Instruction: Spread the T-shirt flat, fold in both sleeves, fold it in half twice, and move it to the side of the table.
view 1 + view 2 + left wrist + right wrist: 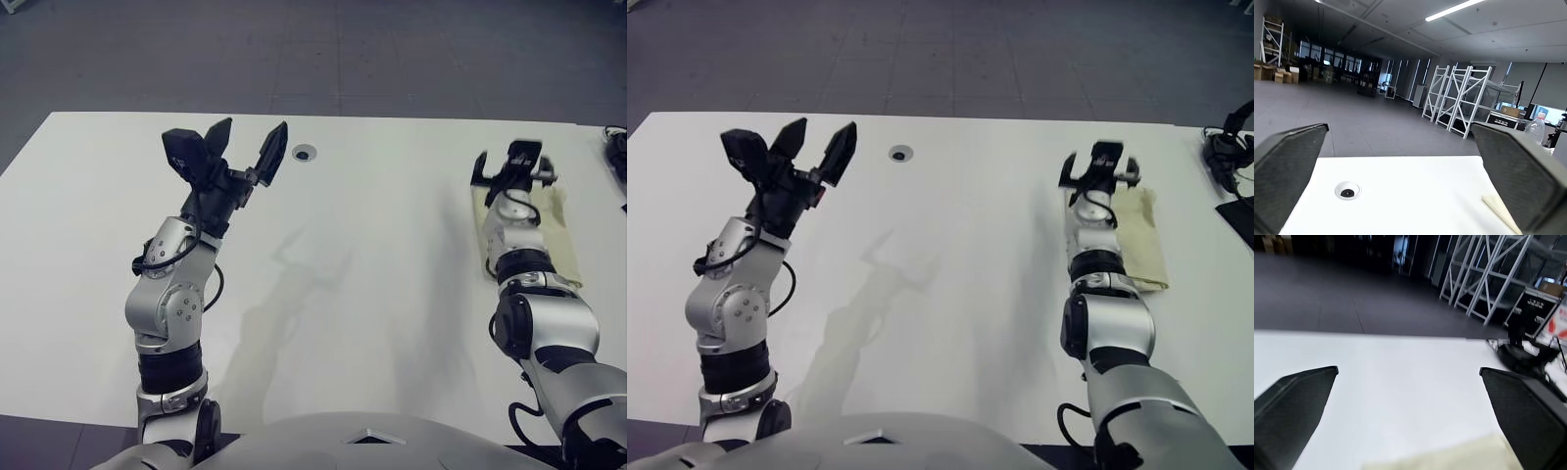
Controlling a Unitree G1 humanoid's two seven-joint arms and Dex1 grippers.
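At the right side of the white table (392, 294), the pale yellow T-shirt (1144, 240) lies folded into a narrow rectangle, partly under the right arm. The right claw (1100, 166) hovers over its far end, fingers spread apart and empty. The left claw (253, 137), well apart from the shirt, is raised above the table near a round cable port (305, 152), also spread wide and holding nothing.

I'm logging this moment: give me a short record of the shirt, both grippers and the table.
table: white, cable hole near the far edge
T-shirt: folded, pale, lying at the right side
left gripper: raised over the left half, fingers open, empty
right gripper: over the T-shirt's far end, fingers open, empty
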